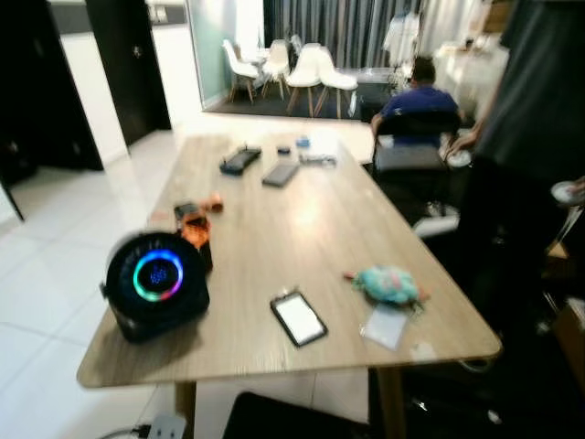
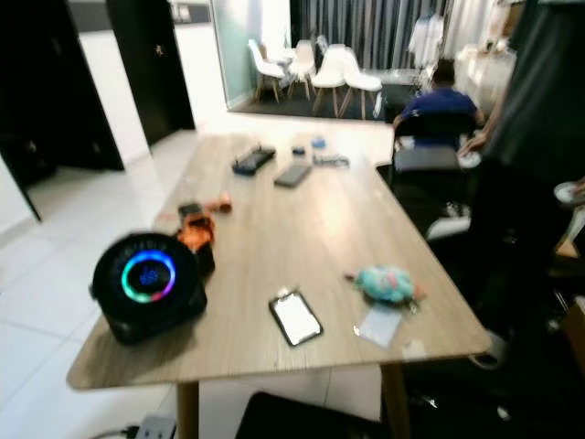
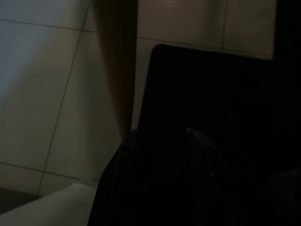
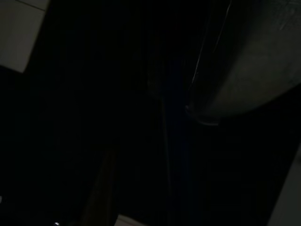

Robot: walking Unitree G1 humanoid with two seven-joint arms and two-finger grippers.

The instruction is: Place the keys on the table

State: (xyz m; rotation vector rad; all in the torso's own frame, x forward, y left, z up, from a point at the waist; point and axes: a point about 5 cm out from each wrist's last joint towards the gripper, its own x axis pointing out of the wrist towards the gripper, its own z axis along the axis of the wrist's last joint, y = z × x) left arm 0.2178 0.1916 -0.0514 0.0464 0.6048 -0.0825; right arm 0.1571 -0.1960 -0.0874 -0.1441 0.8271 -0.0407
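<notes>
A long wooden table (image 1: 302,219) stands before me, and I look down its length. Near its front right corner lies a teal fluffy object (image 1: 388,283) with a small dark ring at one end; I cannot tell whether keys hang from it. Beside it rests a clear card (image 1: 385,326). Both arms hang low in the shade. The left wrist view is dim, with the dark outline of my left gripper (image 3: 164,179) over pale floor tiles and a black shape. The right wrist view is almost black, with a grey rounded form (image 4: 244,70).
On the table are a round black speaker with a glowing ring (image 1: 155,283), a black-framed card holder, an orange and black item (image 1: 196,229) and several dark devices (image 1: 239,161) at the far end. A person in black (image 1: 530,155) stands at the right. Another sits beyond (image 1: 419,96).
</notes>
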